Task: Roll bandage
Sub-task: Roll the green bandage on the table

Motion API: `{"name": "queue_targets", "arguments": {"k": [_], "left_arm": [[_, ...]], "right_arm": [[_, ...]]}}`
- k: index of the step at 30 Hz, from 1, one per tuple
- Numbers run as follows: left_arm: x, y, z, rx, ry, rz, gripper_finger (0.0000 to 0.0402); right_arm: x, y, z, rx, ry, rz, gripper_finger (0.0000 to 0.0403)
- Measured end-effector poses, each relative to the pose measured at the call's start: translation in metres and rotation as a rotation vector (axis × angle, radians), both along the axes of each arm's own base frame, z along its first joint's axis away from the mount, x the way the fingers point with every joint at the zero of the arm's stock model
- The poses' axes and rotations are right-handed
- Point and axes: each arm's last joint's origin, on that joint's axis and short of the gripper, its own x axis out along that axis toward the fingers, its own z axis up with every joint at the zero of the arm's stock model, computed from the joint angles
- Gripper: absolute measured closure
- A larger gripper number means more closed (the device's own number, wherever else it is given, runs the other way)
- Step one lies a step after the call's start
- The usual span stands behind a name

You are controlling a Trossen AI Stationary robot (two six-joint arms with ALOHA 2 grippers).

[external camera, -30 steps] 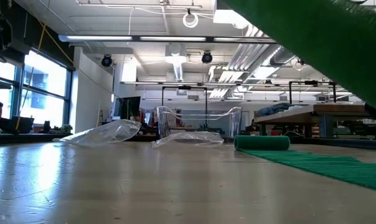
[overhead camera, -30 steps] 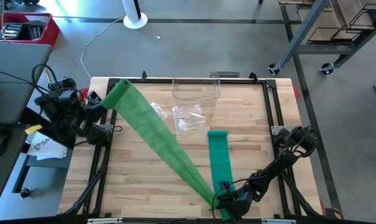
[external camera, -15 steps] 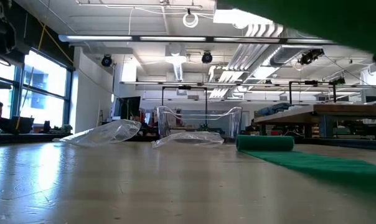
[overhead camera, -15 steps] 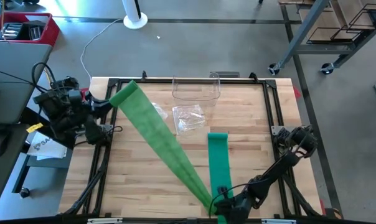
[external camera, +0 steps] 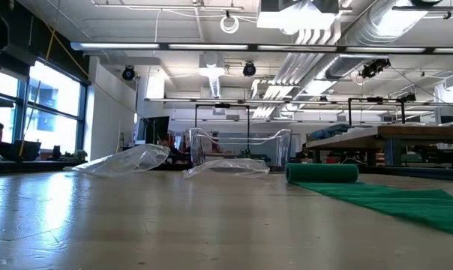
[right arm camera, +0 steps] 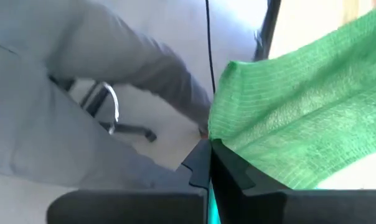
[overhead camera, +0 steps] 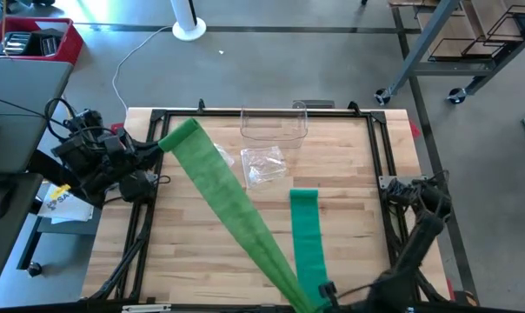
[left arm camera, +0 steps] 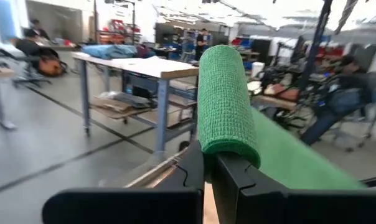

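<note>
Across table (overhead camera: 202, 252), green bandage (overhead camera: 236, 217) stretches, seemingly taut.

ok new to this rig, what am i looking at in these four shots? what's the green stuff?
It is a two-armed robot at a wooden table; each arm ends in a pair of dark fingers.

The high view looks down at a slant. The low view looks level across the tabletop into the workshop. The other two come from cameras on the wrists.

The green stuff is one long bandage. The left gripper, at the table's far left corner, is shut on one end, lifted off the table. The right gripper, at the near edge, is shut on the bandage where it folds back. From there the rest lies flat on the wood and ends in a small rolled part.

Also on the table: a clear plastic container at the far edge and a clear plastic bag just in front of it.
</note>
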Motion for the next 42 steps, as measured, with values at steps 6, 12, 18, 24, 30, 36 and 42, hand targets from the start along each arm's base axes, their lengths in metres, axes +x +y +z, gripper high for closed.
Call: {"name": "queue_targets", "arguments": {"k": [6,12,18,24,30,36,42], "left_arm": [[0.013,-0.006,-0.012,0.069,0.054,0.064,0.0399],[0.031,-0.019,-0.030,0.105,0.084,0.107,0.0399],[0.047,-0.036,-0.039,0.130,0.088,0.080,0.0399],[0.073,-0.066,-0.035,0.185,0.128,0.069,0.0399],[0.107,-0.119,0.002,0.309,0.211,0.033,0.0399],[0.131,-0.181,0.051,0.357,0.243,-0.006,0.0399],[0.143,-0.248,0.064,0.393,0.259,-0.069,0.0399]], "right_arm": [[-0.031,0.019,0.048,0.008,-0.136,0.000,0.0403],[-0.049,0.026,0.081,-0.049,-0.310,0.003,0.0403],[-0.045,0.022,0.084,-0.104,-0.338,-0.014,0.0403],[-0.032,0.005,0.075,-0.145,-0.247,-0.103,0.0403],[-0.025,-0.005,0.071,-0.178,-0.205,-0.156,0.0402],[-0.025,-0.005,0.070,-0.196,-0.211,-0.156,0.0402],[-0.024,-0.006,0.071,-0.189,-0.213,-0.164,0.0402]]}}
